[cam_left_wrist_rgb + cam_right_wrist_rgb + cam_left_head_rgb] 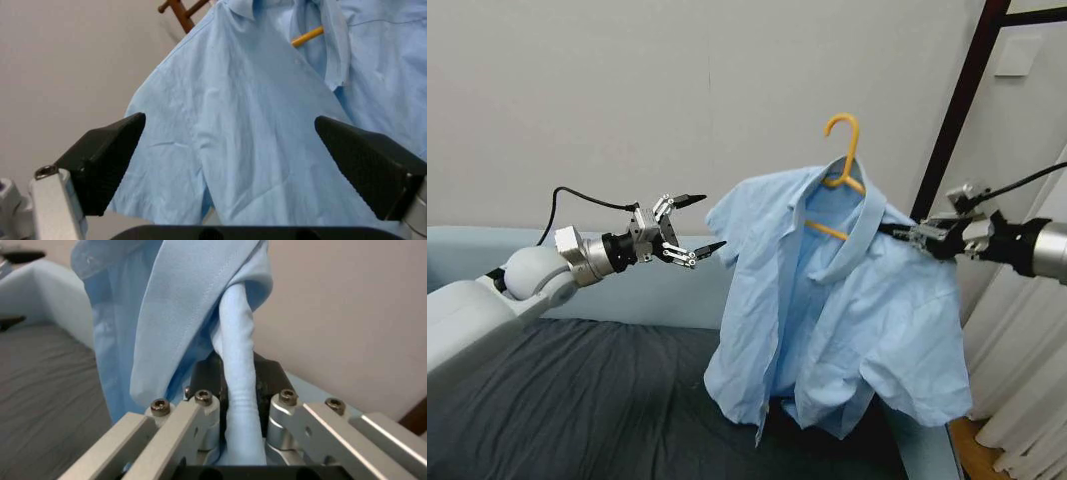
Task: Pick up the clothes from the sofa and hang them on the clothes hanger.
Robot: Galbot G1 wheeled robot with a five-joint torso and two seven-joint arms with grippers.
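Right gripper [909, 235] was pinched tight on the blue shirt [827, 300] at the shoulder to hold it, yellow hanger [845, 150] inside, above the sofa [577, 400]; left gripper [712, 222] hung wide open, empty, just beside the sleeve.

dark grey cover [577, 405] on pale sofa [457, 255]

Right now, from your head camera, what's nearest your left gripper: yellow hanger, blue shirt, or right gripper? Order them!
1. Blue shirt, its sleeve just beside the left gripper.
2. Yellow hanger, up in the collar.
3. Right gripper, at the far shoulder.
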